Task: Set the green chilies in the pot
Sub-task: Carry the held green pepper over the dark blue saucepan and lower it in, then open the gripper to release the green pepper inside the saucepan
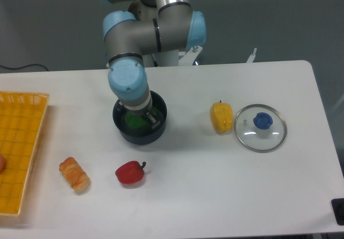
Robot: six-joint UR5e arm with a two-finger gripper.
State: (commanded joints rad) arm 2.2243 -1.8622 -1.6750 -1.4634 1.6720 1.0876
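The dark pot (157, 127) stands left of the table's middle; the arm hides its handle. Above it shows the green chilies (135, 122), a glossy green lump just under the wrist. My gripper (141, 117) is above the pot, with its fingers at the green chilies. The blue wrist cap covers most of the fingers, so their hold on the chilies cannot be made out.
A yellow pepper (221, 117) and a glass lid with a blue knob (260, 127) lie to the right. A red pepper (130, 173) and a bread roll (74, 174) sit in front of the pot. A yellow basket (21, 147) lies at the left edge.
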